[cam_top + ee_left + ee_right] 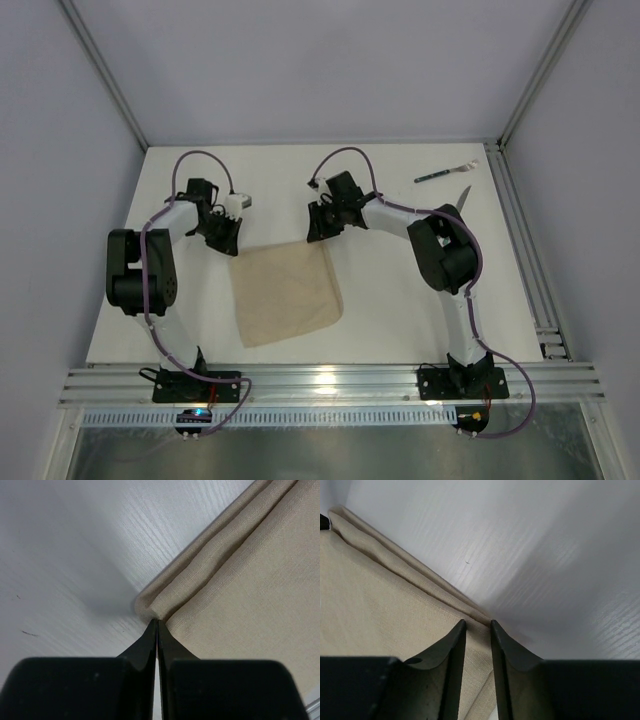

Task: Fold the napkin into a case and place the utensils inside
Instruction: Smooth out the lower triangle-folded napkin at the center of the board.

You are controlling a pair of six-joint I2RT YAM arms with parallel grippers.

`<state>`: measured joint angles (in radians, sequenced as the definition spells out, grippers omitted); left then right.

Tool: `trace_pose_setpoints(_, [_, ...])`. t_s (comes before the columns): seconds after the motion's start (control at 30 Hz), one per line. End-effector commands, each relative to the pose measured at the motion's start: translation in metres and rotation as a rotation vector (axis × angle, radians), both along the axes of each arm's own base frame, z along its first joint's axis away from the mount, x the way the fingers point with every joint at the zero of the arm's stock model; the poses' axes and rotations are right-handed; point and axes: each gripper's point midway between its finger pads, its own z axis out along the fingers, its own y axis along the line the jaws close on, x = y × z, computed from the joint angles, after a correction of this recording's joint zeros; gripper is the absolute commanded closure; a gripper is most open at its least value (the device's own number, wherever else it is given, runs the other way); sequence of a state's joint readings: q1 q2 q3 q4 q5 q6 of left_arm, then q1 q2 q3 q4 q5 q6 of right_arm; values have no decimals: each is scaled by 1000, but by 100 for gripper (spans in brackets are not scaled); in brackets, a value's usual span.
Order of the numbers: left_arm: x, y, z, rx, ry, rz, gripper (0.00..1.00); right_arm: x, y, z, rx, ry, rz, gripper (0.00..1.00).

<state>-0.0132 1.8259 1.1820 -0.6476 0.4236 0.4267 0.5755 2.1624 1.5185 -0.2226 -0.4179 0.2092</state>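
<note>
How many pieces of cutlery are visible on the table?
2. The fork lies near the far right corner of the table; the knife lies just nearer, partly hidden behind the right arm. More may be hidden.

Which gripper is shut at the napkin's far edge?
The left gripper: its jaws meet at the napkin corner, while the right gripper has its jaws standing apart.

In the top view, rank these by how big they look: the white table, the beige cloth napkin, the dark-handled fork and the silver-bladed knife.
1. White table
2. Beige cloth napkin
3. Dark-handled fork
Unranked: silver-bladed knife. Only its blade shows past the right arm, so it can't be ranked against the fork.
</note>
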Motion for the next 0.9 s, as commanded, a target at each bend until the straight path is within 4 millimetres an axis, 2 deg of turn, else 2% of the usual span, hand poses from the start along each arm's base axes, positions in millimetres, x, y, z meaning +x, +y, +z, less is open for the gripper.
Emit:
trace_pose_setpoints(0.0, [-3,-4,1,-18,-1,-13,100,3,-1,1,-35,-12,0,71])
trace_pose_setpoints(0.03, [-3,-5,1,-21,-3,-14,100,2,-2,1,-39,-10,6,78])
trace_pose_setpoints(0.13, [-1,-4,4,-20,-14,-9,100,-5,-7,-2,-59,-15,27,90])
trace_pose_setpoints(0.2, [0,-5,5,-20,-20,-11,100,-6,-9,1,-63,-27,33,96])
trace_pose_setpoints(0.33, [-1,-3,3,-11,-18,-14,100,-7,-13,7,-63,-47,28,96])
trace_pose_setpoints(0.53, [-2,1,1,14,-31,-24,100,-4,-20,32,-56,-117,-9,96])
trace_pose_setpoints(0.8, [1,-7,9,-29,-58,-47,100,-12,-23,40,-47,-128,17,96])
trace_pose_setpoints(0.87, [5,-13,17,-62,-92,-65,92,-13,-22,37,-50,-124,29,96])
